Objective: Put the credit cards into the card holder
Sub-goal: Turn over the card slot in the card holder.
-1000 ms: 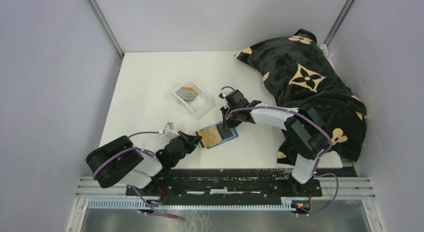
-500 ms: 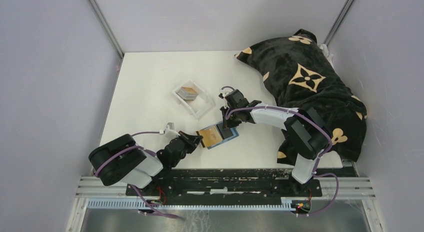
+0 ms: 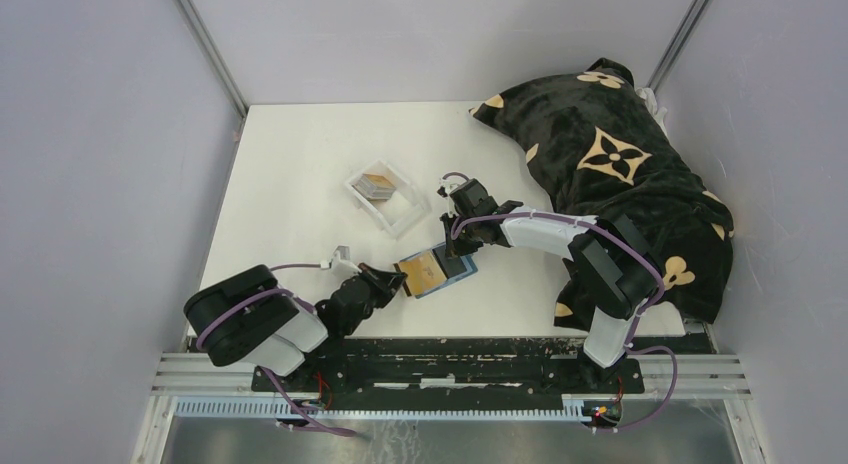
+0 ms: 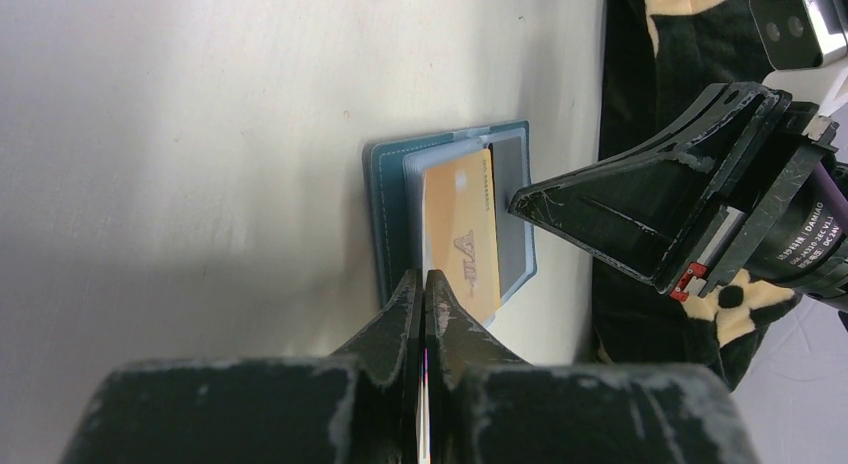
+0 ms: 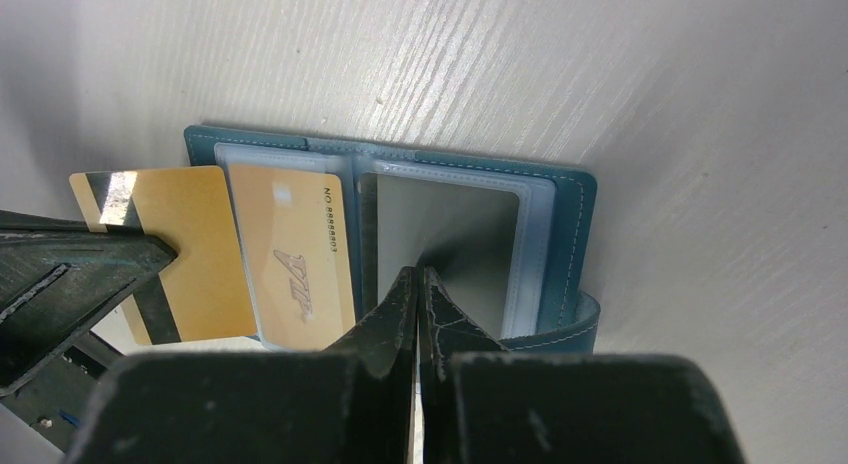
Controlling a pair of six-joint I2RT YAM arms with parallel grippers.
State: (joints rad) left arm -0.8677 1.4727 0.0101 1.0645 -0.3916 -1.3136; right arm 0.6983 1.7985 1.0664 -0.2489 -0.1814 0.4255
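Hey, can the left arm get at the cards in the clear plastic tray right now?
Probably not yet: the left gripper is shut on a gold card at the open teal wallet. Nothing stands between it and the clear plastic tray, though.

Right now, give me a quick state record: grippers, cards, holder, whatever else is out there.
card holder: lying open, clear sleeves facing up
left gripper: shut on a gold card, card's edge at the left sleeve
right gripper: shut, tips pressing on the right sleeve
already sleeved: second gold card on the left, grey card on the right
clear tray: beyond the holder, more cards inside
patterned cloth: heaped on the right side
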